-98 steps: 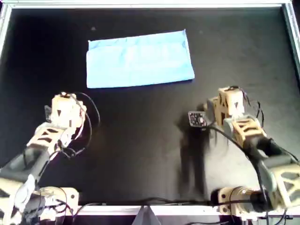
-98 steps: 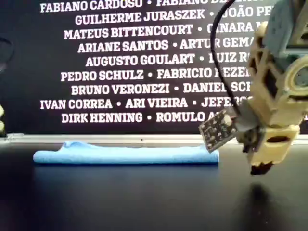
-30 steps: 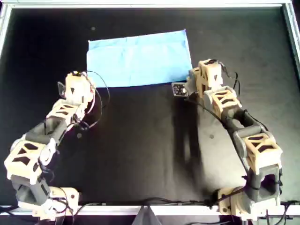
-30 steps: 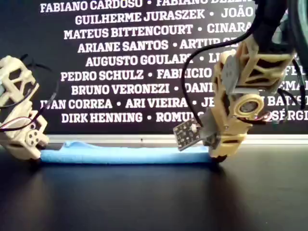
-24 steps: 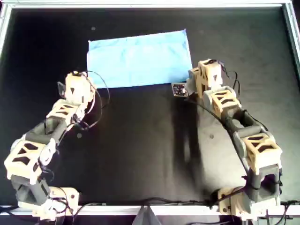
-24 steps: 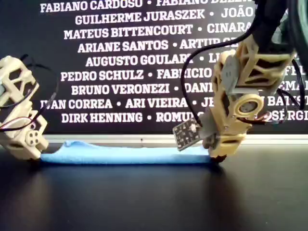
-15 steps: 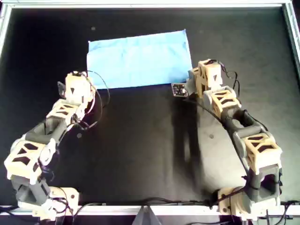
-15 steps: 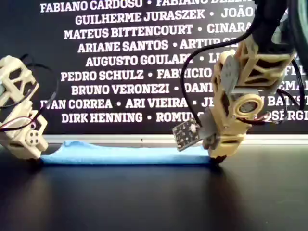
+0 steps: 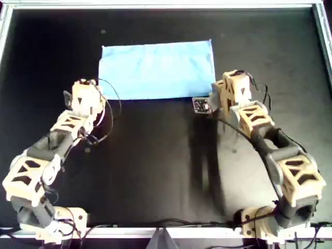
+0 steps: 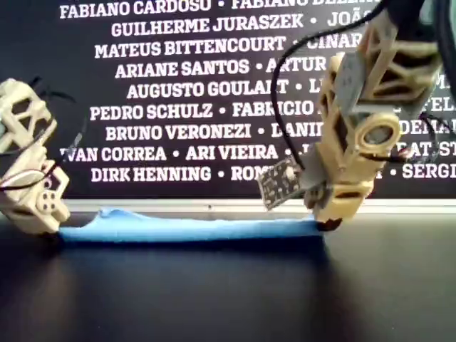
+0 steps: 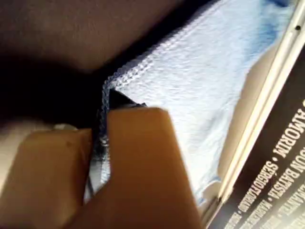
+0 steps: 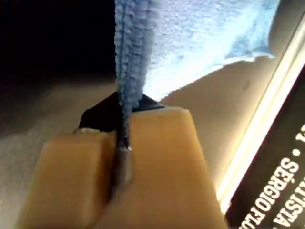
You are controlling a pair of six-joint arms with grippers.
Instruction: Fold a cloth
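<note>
1. The cloth (image 9: 157, 70) lies spread as a light-blue rectangle on the black table (image 9: 155, 166), toward the far edge in the overhead view.
2. The left gripper (image 9: 98, 97) is clamped on the cloth's near corner at the overhead view's left; its wrist view shows the hem pinched between the two tan fingers (image 11: 138, 157).
3. The right gripper (image 9: 213, 95) pinches the near corner at the overhead view's right, with the edge caught between its closed fingers (image 12: 162, 162).
4. From the side, the cloth (image 10: 189, 228) stays low between both grippers, against a dark wall of printed names (image 10: 171, 92).
</note>
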